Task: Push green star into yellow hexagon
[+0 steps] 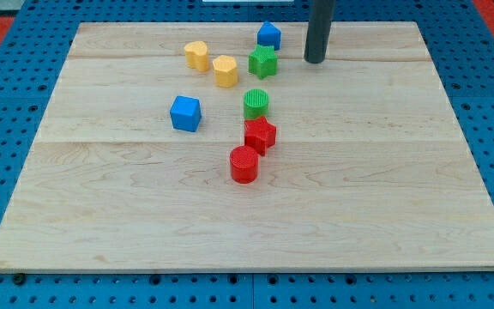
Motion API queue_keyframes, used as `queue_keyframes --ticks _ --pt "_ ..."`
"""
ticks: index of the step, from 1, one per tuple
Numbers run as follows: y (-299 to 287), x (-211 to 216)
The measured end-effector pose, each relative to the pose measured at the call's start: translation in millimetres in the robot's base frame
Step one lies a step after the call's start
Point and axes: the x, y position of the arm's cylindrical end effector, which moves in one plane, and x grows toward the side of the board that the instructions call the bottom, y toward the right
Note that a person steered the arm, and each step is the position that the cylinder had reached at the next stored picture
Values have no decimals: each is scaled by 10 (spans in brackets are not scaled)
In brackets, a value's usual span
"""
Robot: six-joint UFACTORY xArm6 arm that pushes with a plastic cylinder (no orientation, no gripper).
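The green star [263,61] lies near the board's top middle. A yellow block that looks hexagonal [225,70] sits just to its left and slightly lower, with a small gap between them. A second yellow block [196,55], of rounder shape, lies further left. My tip [315,61] rests on the board to the right of the green star, about a block's width away and not touching it.
A blue block [269,34] sits just above the green star. A green cylinder [256,103], a red star [260,135] and a red cylinder [244,164] run downward below it. A blue cube [185,112] lies left of them. The wooden board [401,215] sits on a blue pegboard.
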Motion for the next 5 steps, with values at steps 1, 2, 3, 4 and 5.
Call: queue_keyframes --ticks 1,2,3,4,5 --pt "-395 -118" --pt "-499 -11" --pt "-617 2" --pt "-766 -34" --pt "-875 -39"
